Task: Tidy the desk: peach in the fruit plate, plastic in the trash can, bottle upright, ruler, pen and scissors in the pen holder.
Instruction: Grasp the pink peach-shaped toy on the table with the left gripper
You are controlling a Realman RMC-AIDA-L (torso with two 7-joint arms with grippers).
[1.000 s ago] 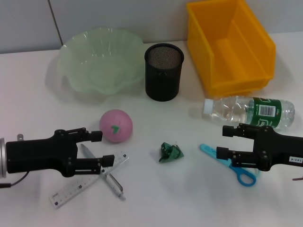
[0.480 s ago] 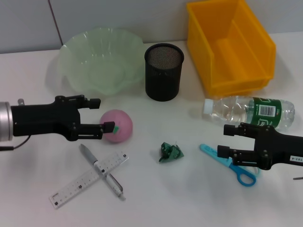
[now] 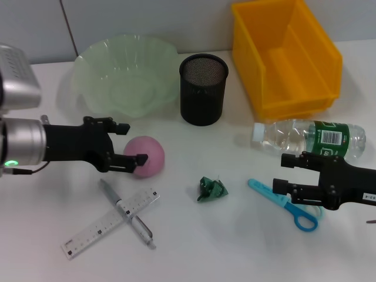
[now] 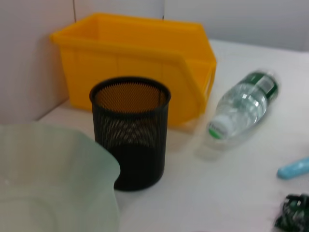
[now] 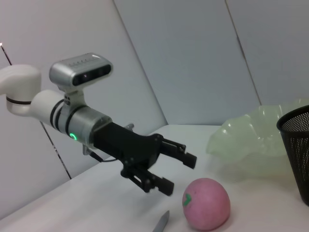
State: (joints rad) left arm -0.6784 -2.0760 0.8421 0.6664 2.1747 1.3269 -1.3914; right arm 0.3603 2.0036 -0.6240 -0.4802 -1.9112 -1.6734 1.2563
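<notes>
1. Head view: the left claw (image 3: 132,144) has moved away from the ruler (image 3: 110,223) and pen (image 3: 127,214) and swung forward; it now sits jaws apart, tips beside the peach (image 3: 146,155), not yet around it.
2. I judge the peach grasp comes next; the plate (image 3: 124,73) lies just beyond the claw.
3. Peach: round, matte pink. Plate: wavy, translucent green. Holder (image 3: 202,88): black mesh cylinder.
4. Right claw (image 3: 282,173) hovers open above the scissors (image 3: 282,202), with the clear bottle (image 3: 308,138) lying just behind it.
</notes>
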